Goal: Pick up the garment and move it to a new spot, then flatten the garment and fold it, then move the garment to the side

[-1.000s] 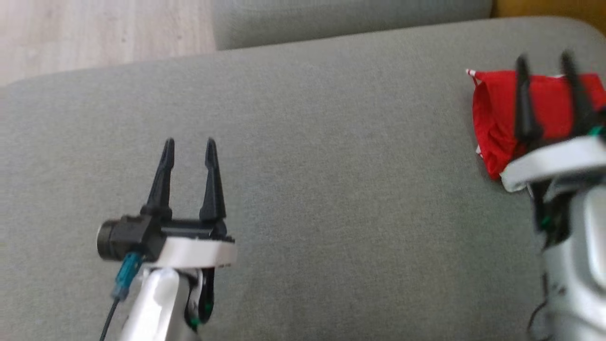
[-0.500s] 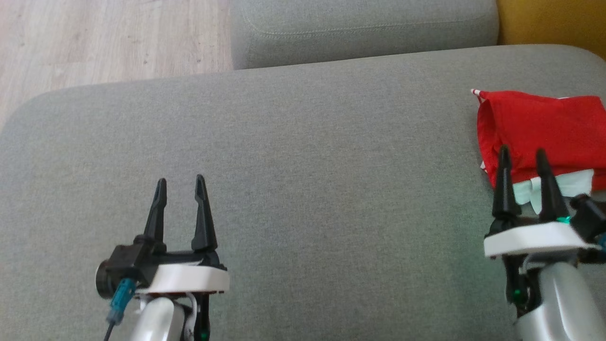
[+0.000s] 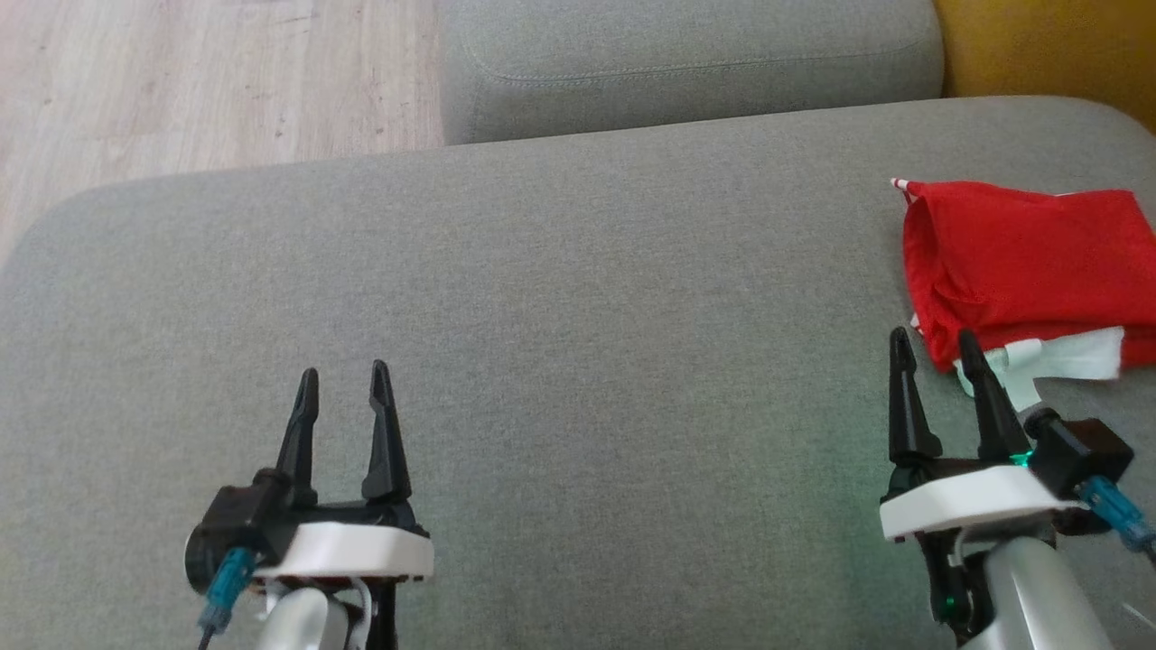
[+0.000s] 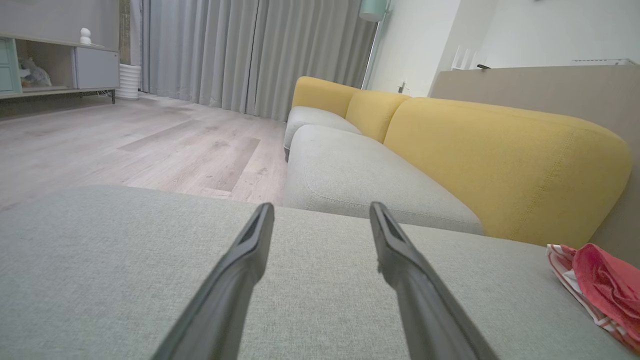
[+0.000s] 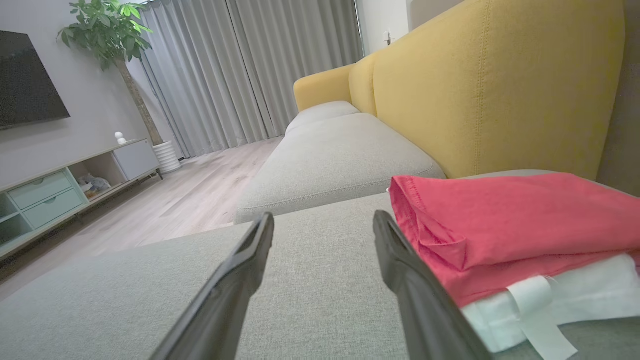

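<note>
The garment is a folded red piece with white trim, lying at the right edge of the grey sofa seat. It also shows in the right wrist view as a folded red garment and at the far right of the left wrist view as a garment. My right gripper stands open just below and left of the garment, apart from it, nothing between its fingers. My left gripper is open over bare seat at the lower left, holding nothing.
A second grey seat cushion lies beyond, with a yellow backrest at the top right. Wooden floor lies past the seat's far left edge. A TV cabinet and curtains stand across the room.
My right gripper has drawn back from over the garment to the seat in front of it, empty. The left gripper has pulled back slightly. The head view has shifted.
</note>
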Motion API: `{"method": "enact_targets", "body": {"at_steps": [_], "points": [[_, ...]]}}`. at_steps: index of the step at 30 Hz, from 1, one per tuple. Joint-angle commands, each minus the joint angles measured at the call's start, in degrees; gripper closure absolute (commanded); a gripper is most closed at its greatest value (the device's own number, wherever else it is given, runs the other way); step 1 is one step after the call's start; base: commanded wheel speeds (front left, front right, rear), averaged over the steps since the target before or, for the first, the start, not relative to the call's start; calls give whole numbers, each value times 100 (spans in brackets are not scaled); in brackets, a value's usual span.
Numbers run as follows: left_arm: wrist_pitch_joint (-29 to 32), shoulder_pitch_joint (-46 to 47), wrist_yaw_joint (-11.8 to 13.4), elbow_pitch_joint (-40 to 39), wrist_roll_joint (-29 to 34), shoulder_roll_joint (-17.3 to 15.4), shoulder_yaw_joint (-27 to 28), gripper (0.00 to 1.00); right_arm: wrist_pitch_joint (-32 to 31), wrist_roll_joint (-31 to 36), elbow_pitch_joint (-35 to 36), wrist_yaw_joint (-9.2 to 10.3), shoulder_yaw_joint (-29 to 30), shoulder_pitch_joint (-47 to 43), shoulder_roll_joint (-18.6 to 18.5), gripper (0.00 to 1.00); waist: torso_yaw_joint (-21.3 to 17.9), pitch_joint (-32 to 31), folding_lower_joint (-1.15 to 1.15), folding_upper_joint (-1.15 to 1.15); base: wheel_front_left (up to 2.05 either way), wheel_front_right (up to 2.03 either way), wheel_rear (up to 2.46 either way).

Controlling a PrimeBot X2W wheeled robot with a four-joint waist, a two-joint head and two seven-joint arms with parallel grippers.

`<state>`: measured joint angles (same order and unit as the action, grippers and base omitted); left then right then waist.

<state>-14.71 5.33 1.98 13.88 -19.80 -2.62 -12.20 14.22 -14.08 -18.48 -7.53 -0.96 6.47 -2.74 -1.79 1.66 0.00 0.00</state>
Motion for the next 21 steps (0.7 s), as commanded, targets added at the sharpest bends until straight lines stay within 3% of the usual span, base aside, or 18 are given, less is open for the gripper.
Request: {"method": "enact_targets", "body": {"at_steps": [1,21], "points": [[-29,133,-6,-154,-67,-26,207,0,74,-20,190,4,-141,113,-14,0,-3,2,0,0,0,0,0],[-29,102,12,12,-331,-26,235,0,77,-208,220,4,-207,72,-14,0,-28,-63,0,0,0,0,0]]}}
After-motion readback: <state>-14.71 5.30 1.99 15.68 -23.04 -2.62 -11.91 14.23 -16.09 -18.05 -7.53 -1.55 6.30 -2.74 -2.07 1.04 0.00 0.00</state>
